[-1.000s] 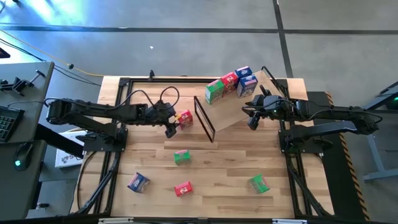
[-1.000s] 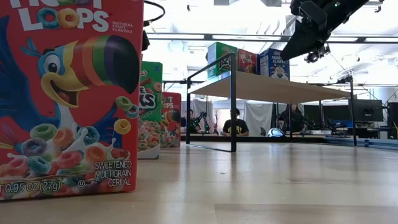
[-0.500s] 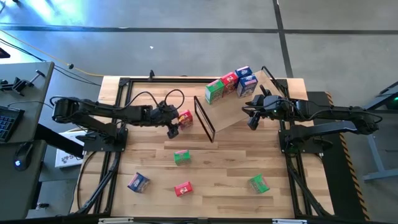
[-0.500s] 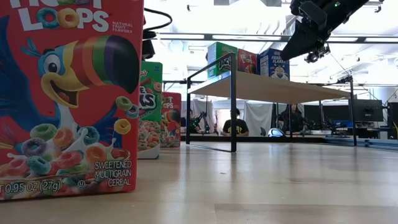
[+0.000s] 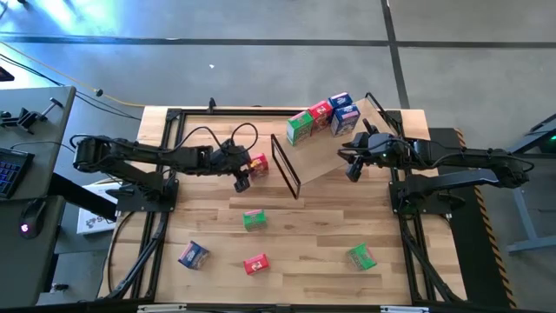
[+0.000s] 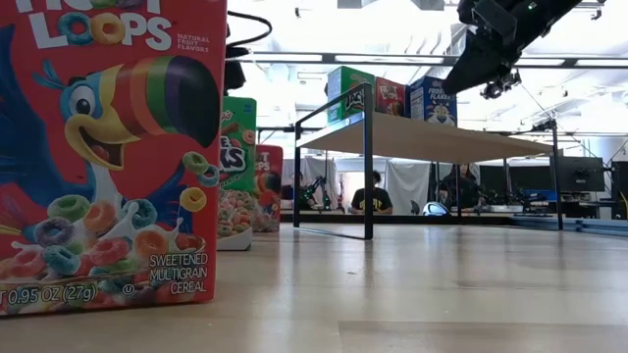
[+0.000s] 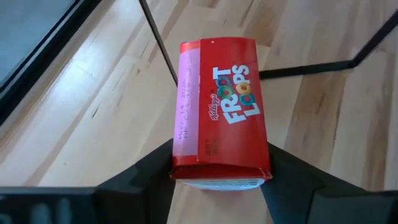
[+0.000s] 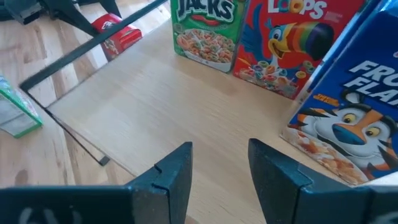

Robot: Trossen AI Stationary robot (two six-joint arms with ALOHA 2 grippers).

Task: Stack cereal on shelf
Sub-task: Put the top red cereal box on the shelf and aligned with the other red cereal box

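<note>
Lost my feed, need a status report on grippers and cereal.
Left gripper closing round a red box beside the shelf. Right gripper open, empty, over the shelf. Four boxes on the shelf. Nothing in the way.

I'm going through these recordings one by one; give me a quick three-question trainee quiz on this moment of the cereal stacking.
1. How many cereal boxes stand on the shelf?
2. True or false: the right tool holds a blue box.
3. Which box sits between the fingers of the left tool? A) green Apple Jacks box B) red Froot Loops box C) blue Frosted Flakes box

Key
1. Four: a green box, a red box and two blue boxes.
2. False: its fingers stand apart over the bare shelf board with nothing between them.
3. B: the red Froot Loops box lies on the table beside the shelf's black frame.
</note>
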